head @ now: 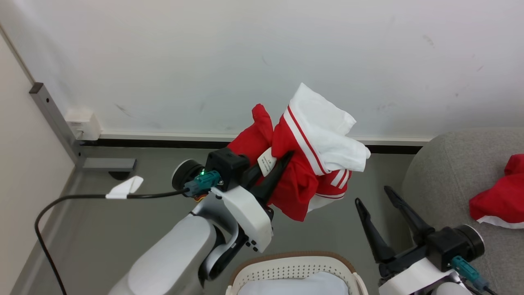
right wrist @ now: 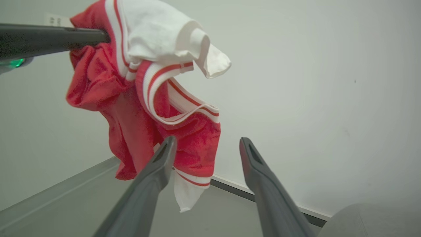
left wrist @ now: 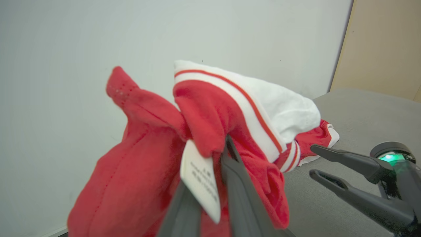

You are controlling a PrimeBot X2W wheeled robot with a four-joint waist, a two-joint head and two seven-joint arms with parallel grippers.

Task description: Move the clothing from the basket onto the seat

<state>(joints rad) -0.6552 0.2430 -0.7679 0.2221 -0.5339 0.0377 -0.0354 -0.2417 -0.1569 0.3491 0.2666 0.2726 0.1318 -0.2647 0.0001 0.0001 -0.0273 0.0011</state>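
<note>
Red soft fabric clothing with white striped panels (head: 301, 184) hangs bunched in the closed left end effector (head: 282, 159), above the oval white plastic basket (head: 286, 256) and left of the light grey upholstered seat (head: 442, 172). It looks light and limp, best pinched at a thick fold. The right end effector (head: 372, 195) is open and empty.

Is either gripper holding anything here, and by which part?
The left gripper is shut on the clothing, pinching bunched red fabric beside its white care label. The right gripper is open, holding nothing.

Plain indoor room — white wall (head: 262, 61), grey floor (head: 123, 229), sofa (head: 442, 172).
</note>
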